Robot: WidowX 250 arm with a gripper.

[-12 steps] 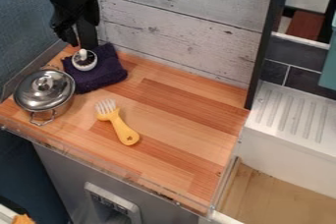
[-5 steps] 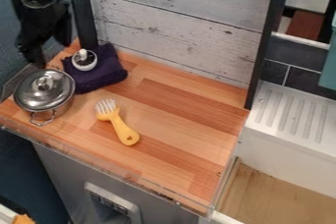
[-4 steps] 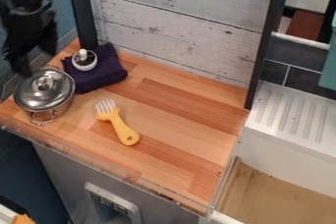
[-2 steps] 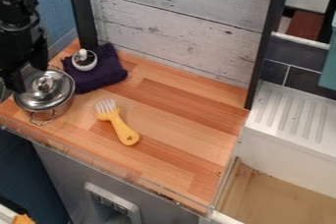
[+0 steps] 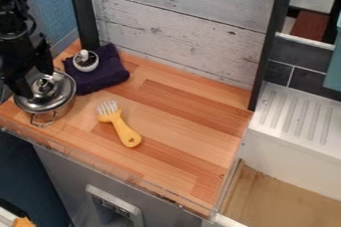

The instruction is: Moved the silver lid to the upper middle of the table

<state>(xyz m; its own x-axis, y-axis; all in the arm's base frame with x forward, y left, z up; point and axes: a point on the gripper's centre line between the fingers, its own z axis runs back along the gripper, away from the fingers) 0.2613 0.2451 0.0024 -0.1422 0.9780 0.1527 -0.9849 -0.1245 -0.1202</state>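
The black gripper (image 5: 39, 81) hangs at the left over the silver lid (image 5: 58, 94). It stands open, one finger on the near-left side of the lid's knob and the other behind it. The lid rests on a steel pot (image 5: 61, 111) at the table's left end, its upper-left part hidden by the gripper. The wooden table (image 5: 180, 121) stretches to the right of the pot.
A dark purple cloth (image 5: 106, 77) with a small white bowl (image 5: 86, 60) on it lies just behind the pot. A yellow fork-like utensil (image 5: 123, 129) lies right of the pot. A plank wall (image 5: 180, 27) borders the back.
From above the cloth at the back left, the gripper has moved left and then down toward the viewer to the lid. The lid, pot, cloth and utensil have kept their places.
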